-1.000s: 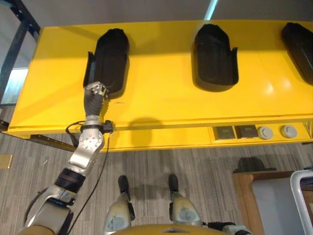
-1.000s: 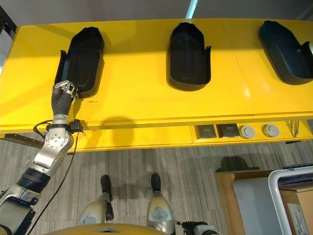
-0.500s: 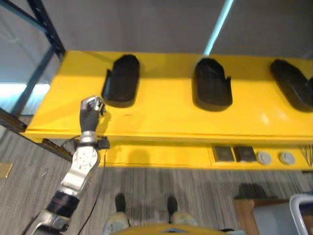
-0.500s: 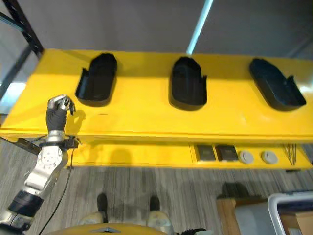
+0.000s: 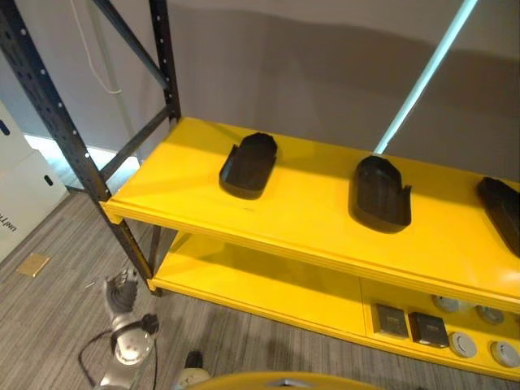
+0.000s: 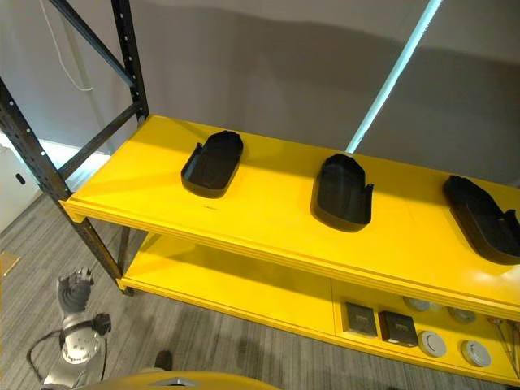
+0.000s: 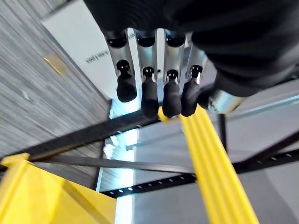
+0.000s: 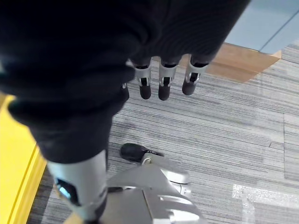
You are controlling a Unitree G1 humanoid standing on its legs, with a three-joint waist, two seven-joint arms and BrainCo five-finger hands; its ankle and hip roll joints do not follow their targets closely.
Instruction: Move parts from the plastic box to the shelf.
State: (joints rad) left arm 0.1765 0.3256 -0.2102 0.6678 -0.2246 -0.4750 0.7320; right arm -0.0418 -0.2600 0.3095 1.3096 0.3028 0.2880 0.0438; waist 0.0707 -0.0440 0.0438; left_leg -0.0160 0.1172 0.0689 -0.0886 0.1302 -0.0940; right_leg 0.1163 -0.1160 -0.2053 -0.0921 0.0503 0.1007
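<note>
Three black plastic parts lie apart on the yellow top shelf (image 5: 301, 219): the left part (image 5: 248, 165), the middle part (image 5: 379, 192) and the right part (image 6: 481, 218). My left hand (image 5: 122, 288) hangs low in front of the rack's left corner, well below the shelf board and away from the parts. In the left wrist view its fingers (image 7: 148, 95) are curled and hold nothing. My right hand (image 8: 161, 81) hangs over the grey floor, fingers relaxed and empty.
Black steel uprights (image 5: 61, 122) and a diagonal brace frame the rack's left end. The lower yellow shelf (image 6: 244, 284) carries small dark boxes (image 6: 380, 323) and round grey pieces (image 6: 433, 344). A white carton (image 5: 20, 191) stands at the left, and a wooden board (image 8: 243, 70) lies near my right hand.
The camera has pulled back and tipped up, bringing the whole rack into sight. My left hand has left the left black part and dropped below the shelf edge.
</note>
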